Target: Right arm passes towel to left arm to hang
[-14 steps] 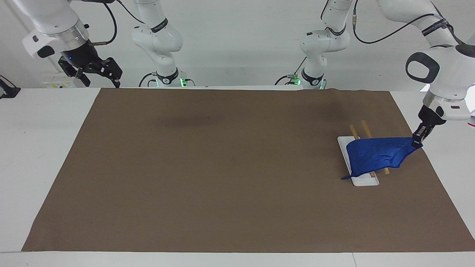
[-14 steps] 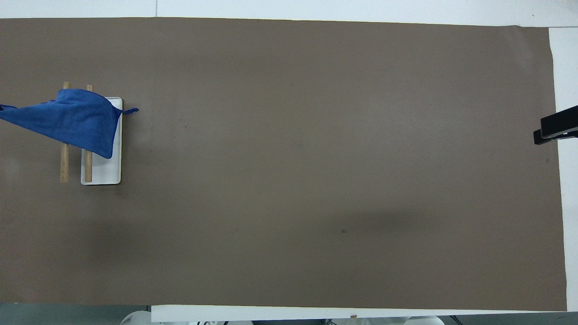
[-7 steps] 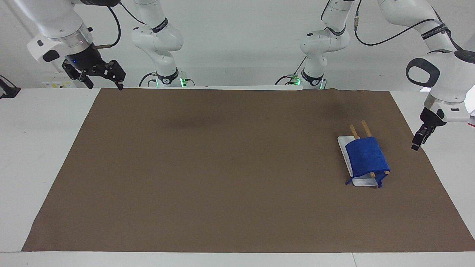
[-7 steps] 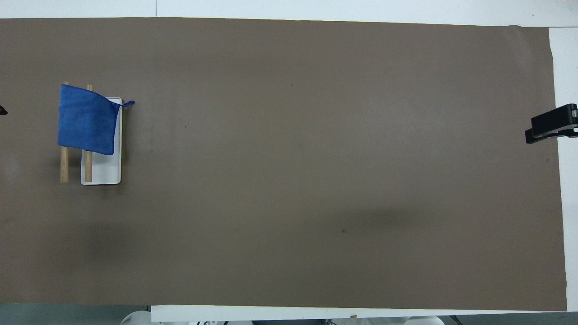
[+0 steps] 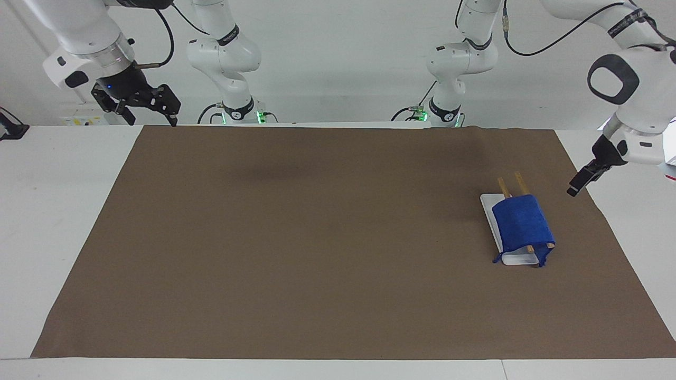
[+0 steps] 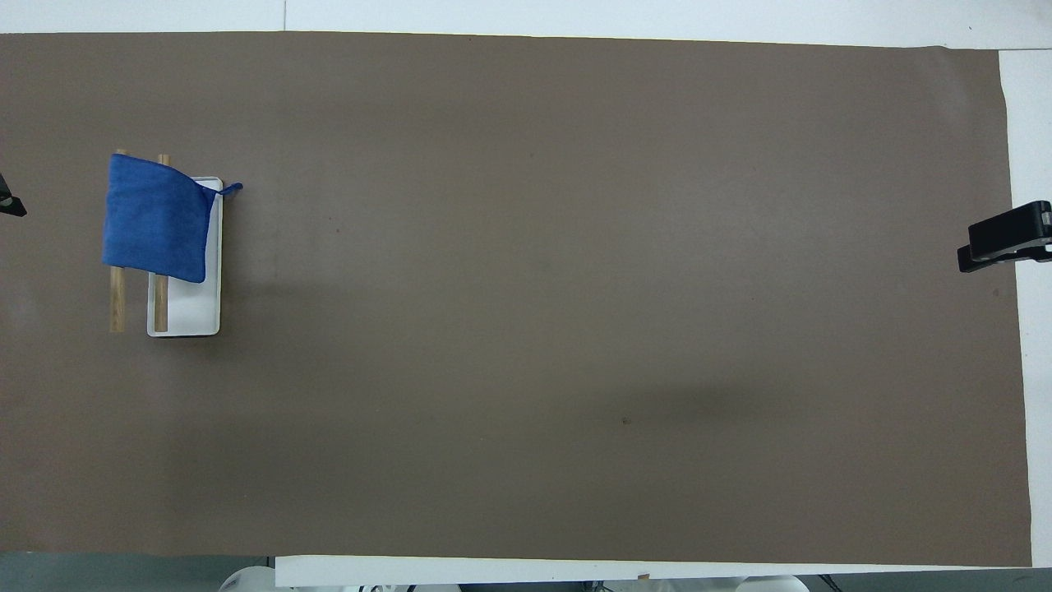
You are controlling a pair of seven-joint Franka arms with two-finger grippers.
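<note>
The blue towel (image 5: 522, 224) hangs draped over the two wooden bars (image 5: 519, 181) of the white rack (image 5: 520, 258), at the left arm's end of the brown mat. In the overhead view the towel (image 6: 156, 218) covers the bars' farther half, and its loop tail (image 6: 233, 188) sticks out over the rack's base (image 6: 193, 316). My left gripper (image 5: 574, 189) is up in the air over the mat's edge beside the rack, open and empty; only its tip (image 6: 10, 204) shows from overhead. My right gripper (image 5: 150, 120) is open and empty, raised over the right arm's end of the table (image 6: 998, 247).
A large brown mat (image 5: 317, 237) covers most of the white table (image 5: 53, 211). The rack is the only thing standing on it. A small dark object (image 5: 10, 129) sits at the table's edge at the right arm's end.
One second ago my left gripper held a towel corner stretched off the rack. It has let go, the towel has dropped over the bars, and the gripper has lifted away.
</note>
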